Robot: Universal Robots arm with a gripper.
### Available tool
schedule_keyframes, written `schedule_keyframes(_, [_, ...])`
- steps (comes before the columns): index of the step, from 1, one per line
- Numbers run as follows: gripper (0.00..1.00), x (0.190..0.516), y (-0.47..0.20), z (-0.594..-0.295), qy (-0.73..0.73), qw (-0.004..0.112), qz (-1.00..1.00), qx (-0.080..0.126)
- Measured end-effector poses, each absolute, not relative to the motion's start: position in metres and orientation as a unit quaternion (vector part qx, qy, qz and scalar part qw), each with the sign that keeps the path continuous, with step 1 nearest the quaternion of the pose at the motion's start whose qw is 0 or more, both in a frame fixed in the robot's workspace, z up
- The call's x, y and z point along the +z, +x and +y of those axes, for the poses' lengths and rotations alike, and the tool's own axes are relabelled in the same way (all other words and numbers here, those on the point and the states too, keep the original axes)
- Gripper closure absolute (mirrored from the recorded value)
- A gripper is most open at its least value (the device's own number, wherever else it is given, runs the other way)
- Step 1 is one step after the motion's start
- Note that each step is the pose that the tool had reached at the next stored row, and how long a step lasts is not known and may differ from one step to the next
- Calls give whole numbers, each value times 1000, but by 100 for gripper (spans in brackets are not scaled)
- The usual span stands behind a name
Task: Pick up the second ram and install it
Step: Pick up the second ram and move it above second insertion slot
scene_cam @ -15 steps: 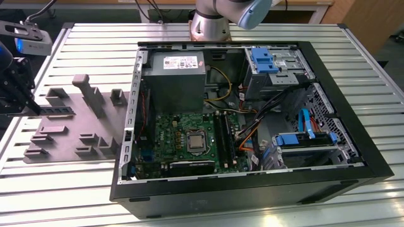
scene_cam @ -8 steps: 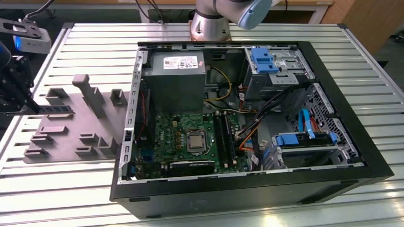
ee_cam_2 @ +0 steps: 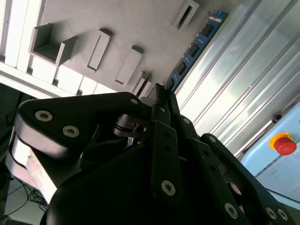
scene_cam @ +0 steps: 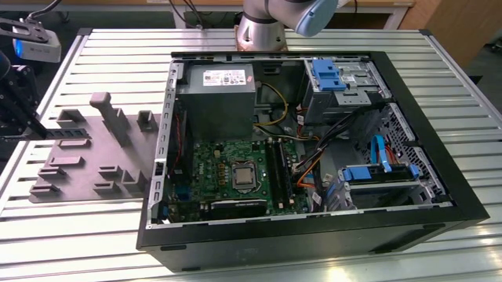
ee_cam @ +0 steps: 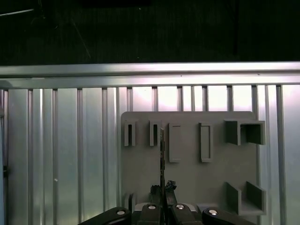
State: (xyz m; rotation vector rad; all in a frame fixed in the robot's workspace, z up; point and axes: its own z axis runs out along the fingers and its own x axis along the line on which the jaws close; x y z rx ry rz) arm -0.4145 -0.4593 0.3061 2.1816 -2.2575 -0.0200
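The gripper [ee_cam: 162,187] clamps the second ram [ee_cam: 162,145] edge-on over the grey fixture plate [ee_cam: 192,183], at nine o'clock of the computer case [scene_cam: 314,235] in the exterior view, likely to keep its long edge free.

On my exterior view, an open black computer case [scene_cam: 314,241] lies on the slatted metal table [scene_cam: 70,247]. Inside it a grey power supply [scene_cam: 220,103] sits next to the green motherboard [scene_cam: 208,170]. Just beside the case, on the exterior view's left, a grey fixture plate [scene_cam: 82,170] with raised blocks lies flat on the table. In the second wrist view I make out a red knob [ee_cam_2: 283,143] on a pale blue surface, possibly an emergency stop.
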Motion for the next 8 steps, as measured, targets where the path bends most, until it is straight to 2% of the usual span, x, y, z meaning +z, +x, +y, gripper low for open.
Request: schedule_keyframes(8, [86, 310, -414, -459, 695, 2, -719, -6])
